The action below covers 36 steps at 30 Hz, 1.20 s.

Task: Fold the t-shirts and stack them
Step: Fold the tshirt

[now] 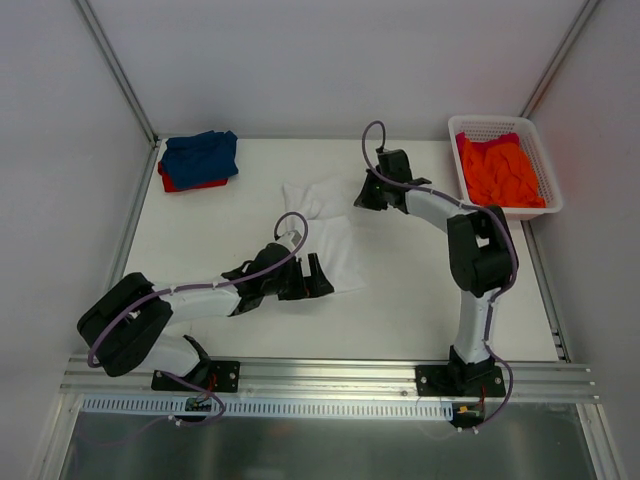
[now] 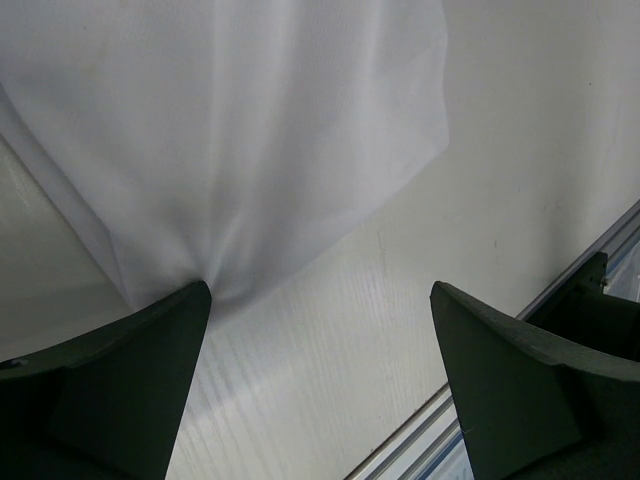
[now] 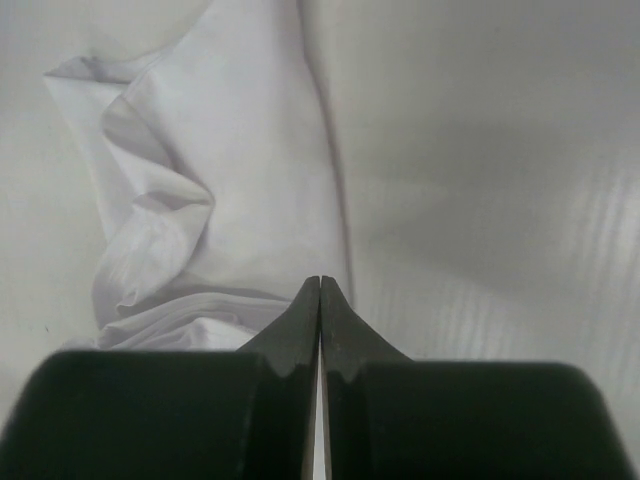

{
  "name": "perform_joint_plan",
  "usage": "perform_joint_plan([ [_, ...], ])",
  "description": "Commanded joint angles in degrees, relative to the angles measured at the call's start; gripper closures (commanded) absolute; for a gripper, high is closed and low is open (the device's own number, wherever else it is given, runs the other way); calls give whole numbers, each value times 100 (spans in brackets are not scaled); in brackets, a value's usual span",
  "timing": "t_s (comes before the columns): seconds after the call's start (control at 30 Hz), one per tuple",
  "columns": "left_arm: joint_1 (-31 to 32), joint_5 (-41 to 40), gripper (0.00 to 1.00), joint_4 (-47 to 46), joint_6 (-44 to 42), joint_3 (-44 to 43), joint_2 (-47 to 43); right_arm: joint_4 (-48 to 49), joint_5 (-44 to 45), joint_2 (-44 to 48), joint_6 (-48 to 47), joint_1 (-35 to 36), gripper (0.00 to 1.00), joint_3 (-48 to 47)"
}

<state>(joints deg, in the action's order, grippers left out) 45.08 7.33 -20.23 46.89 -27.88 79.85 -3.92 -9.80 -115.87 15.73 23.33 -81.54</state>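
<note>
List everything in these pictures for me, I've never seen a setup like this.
white short-sleeved cloth t-shirt: one, white, rumpled in the middle of the table
folded blue cloth t-shirt: one, blue, far left corner, on top of the red one
folded red cloth t-shirt: one, red, under the blue one, only its edges showing
bright orange cloth: count unclear, orange, bunched in the basket
white plastic lattice basket: one, white, far right corner
flat white table: one, white, under everything
left arm, right arm: two, black and white, bolted at the near edge
left pincer: one, dark, open, one finger touching the white shirt's edge
right pincer: one, dark, shut, at the white shirt's far edge
</note>
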Motion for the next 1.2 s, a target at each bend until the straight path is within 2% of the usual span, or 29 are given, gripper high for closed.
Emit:
perform_joint_plan([
  [0.0,80,-83,5,730,-172,-86,-277,-214,57,767,-262,-153,100,137],
  [0.1,80,-258,5,1055,-303,-244,-663,-381,172,1048,-368,-224,99,340],
  [0.2,62,-539,3,1459,-470,-411,-1051,-486,242,1356,-421,-241,95,638],
  [0.4,-78,-698,1,1829,-585,-438,-1463,-496,180,1998,-351,-215,74,1559],
  [0.67,-447,-821,1,1900,-567,-148,-1666,-407,190,3078,-193,-48,56,2826],
  [0.93,-597,-839,1,1847,-541,194,-1570,-337,295,3563,70,469,46,3557],
  [1.17,-597,-795,1,1593,-374,652,-1596,-206,400,3730,317,839,44,3952],
])
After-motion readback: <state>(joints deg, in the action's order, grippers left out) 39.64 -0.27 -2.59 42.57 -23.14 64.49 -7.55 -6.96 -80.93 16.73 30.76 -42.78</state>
